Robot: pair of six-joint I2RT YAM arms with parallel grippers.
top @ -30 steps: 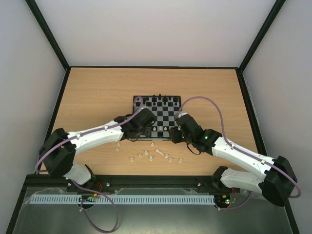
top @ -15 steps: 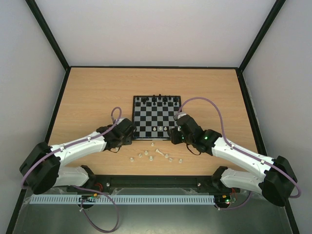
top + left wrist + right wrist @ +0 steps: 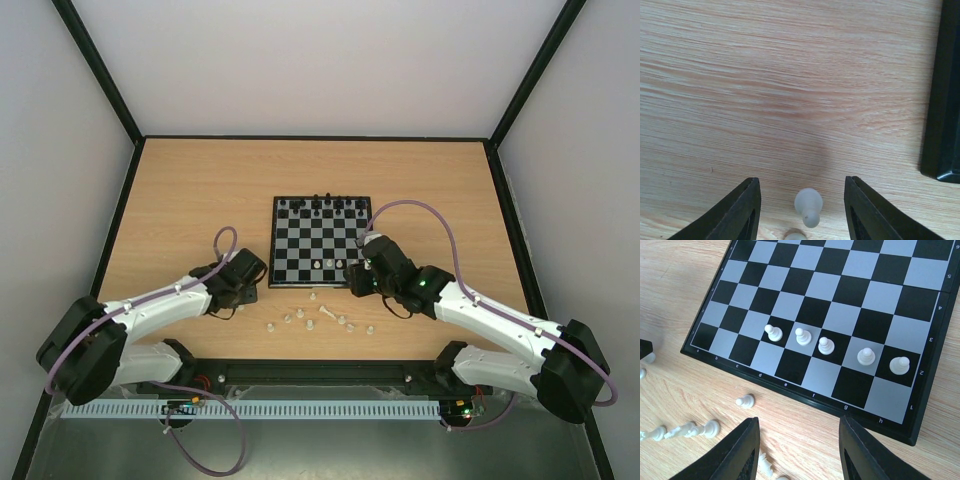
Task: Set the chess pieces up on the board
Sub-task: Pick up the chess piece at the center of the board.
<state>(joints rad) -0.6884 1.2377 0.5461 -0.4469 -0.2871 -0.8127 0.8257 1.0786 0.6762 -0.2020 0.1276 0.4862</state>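
The board (image 3: 320, 240) lies mid-table, with black pieces along its far rows. Several whitish pawns (image 3: 825, 345) stand in a row on its near side. More whitish pieces (image 3: 325, 313) lie scattered on the wood in front of the board, some of them also in the right wrist view (image 3: 745, 400). My left gripper (image 3: 255, 272) is open just left of the board's near-left corner (image 3: 942, 170). A whitish pawn (image 3: 808, 205) sits on the table between its fingers, untouched, with another piece (image 3: 795, 235) at the frame's bottom edge. My right gripper (image 3: 799, 440) is open and empty over the wood at the board's near edge.
The wooden table has black rails at its sides and back. Purple cables loop above both arms. Black pieces (image 3: 320, 205) crowd the board's far rows. Loose pieces lie between the two grippers, near the front of the table.
My left arm has pulled back from over the board's near-left part and now hangs open over a pawn on the table left of the board. The right arm has stayed put.
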